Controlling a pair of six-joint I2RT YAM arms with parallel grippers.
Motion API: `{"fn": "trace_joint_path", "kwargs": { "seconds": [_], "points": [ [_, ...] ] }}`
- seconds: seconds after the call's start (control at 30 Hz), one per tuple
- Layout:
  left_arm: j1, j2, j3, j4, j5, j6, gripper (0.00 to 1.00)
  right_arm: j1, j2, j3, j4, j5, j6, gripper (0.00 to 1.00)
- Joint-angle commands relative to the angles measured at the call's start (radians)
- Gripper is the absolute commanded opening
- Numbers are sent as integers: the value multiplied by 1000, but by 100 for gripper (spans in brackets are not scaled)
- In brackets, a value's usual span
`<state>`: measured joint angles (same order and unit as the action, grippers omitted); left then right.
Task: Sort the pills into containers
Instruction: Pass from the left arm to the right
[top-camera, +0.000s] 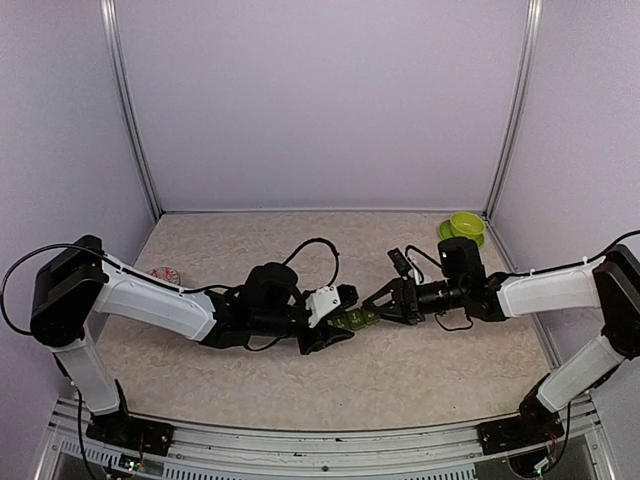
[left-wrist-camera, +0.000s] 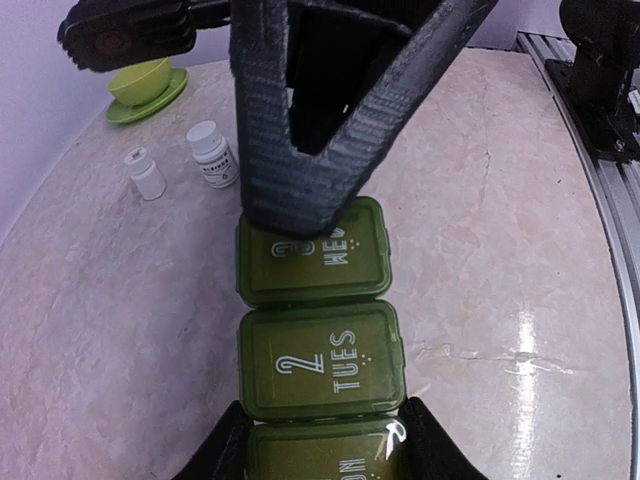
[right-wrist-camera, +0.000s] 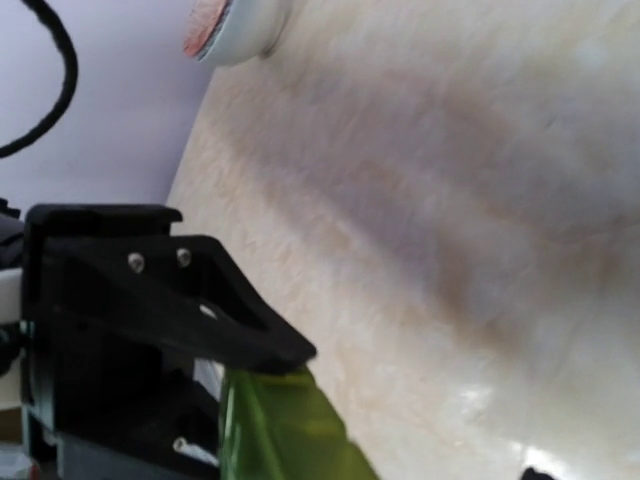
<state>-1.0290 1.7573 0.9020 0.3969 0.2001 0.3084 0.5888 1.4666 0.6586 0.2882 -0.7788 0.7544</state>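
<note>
Containers (left-wrist-camera: 320, 365) in left claw (top-camera: 341, 326), under right claw's (top-camera: 377, 301) tip.

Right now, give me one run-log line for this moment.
left end effector: shut on containers | right end effector: tips at WED lid, grip unclear | visible lids: closed

white-lettered olive-green containers (left-wrist-camera: 320, 360), beige marbled table (left-wrist-camera: 500, 200)
</note>
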Motion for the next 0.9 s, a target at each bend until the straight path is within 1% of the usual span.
{"fn": "trace_joint_path", "kwargs": {
  "seconds": [0.0, 0.13, 0.33, 0.43, 0.57, 0.7, 0.77, 0.8, 0.87],
  "points": [
    [-23, -29, 11, 35, -15, 28, 24, 40, 51, 12, 86, -55, 59, 84],
    [-25, -31, 10, 39, -14, 28, 24, 66, 91, 33, 80, -65, 61, 81],
    [-26, -39, 0, 42, -12, 33, 24, 72, 120, 22, 136, -121, 109, 68],
    [-26, -44, -3, 42, -9, 37, 24, 72, 124, 14, 170, -147, 131, 66],
    [-26, -53, -13, 45, -5, 40, 24, 72, 123, 10, 183, -157, 138, 60],
    [-26, -57, -17, 42, 0, 44, 24, 72, 128, 10, 190, -167, 141, 52],
    [-26, -59, -19, 40, 4, 47, 24, 72, 132, 11, 196, -173, 146, 44],
    [-26, -59, -20, 38, 5, 49, 24, 72, 137, 11, 201, -179, 149, 42],
    [-26, -60, -21, 34, 5, 50, 24, 72, 138, 10, 206, -180, 152, 42]
  ]
}}
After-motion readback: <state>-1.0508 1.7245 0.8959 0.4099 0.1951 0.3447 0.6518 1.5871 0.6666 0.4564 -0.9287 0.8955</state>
